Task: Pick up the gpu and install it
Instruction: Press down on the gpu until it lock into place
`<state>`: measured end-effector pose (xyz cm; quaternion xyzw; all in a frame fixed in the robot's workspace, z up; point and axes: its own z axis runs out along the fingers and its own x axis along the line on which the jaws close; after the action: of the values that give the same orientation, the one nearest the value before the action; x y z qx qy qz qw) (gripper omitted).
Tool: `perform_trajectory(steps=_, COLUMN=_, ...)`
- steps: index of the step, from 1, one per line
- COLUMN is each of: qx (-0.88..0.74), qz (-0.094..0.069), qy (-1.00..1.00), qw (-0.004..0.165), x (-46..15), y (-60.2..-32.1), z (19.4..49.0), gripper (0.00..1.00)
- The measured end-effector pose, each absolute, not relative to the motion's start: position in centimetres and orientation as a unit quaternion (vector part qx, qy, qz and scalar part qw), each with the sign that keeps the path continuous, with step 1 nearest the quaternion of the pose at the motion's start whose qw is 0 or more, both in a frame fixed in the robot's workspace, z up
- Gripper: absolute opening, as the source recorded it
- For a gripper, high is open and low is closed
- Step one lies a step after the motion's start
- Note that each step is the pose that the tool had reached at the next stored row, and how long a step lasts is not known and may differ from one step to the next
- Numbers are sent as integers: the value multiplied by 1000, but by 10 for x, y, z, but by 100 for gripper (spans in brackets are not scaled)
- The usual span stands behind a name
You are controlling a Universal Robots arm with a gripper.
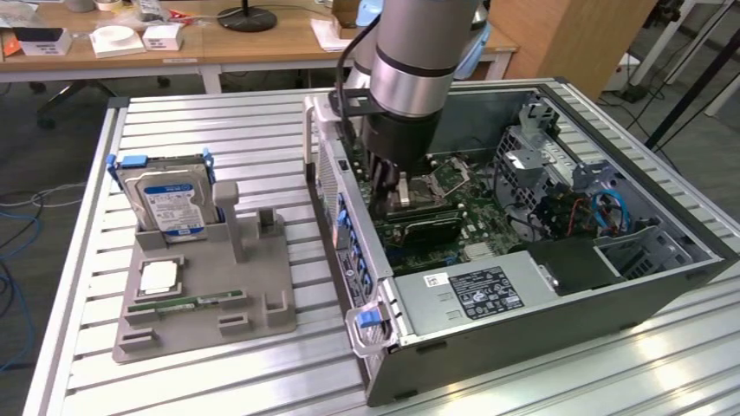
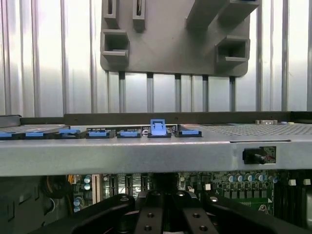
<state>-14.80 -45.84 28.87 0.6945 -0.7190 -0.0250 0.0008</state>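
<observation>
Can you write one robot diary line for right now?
hand: shut, down inside open grey computer case | thin dark gpu card: on green motherboard under hand | grey parts holder: keeps blue-labelled hard drive

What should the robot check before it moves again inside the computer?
1. Gripper is down inside the open computer case, above the motherboard: ok.
2. Gripper is shut: ok.
3. The gpu, a dark card, lies right under the gripper. Whether it is really gripped: cannot tell.
4. Gpu pushed fully into its slot: cannot tell.
5. Hard drive and memory stick sit in the gray holder on the table, apart from the arm: ok.
</observation>
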Motion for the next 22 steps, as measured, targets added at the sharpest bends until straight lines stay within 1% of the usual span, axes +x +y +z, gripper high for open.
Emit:
perform_trajectory(steps=15, qx=692, qz=-27, qy=-721, qw=2, x=-156, y=-458, z=292, gripper=11)
perform_trajectory(steps=22, qx=692, qz=-27, qy=-721, qw=2, x=-157, y=-458, z=300, gripper=11)
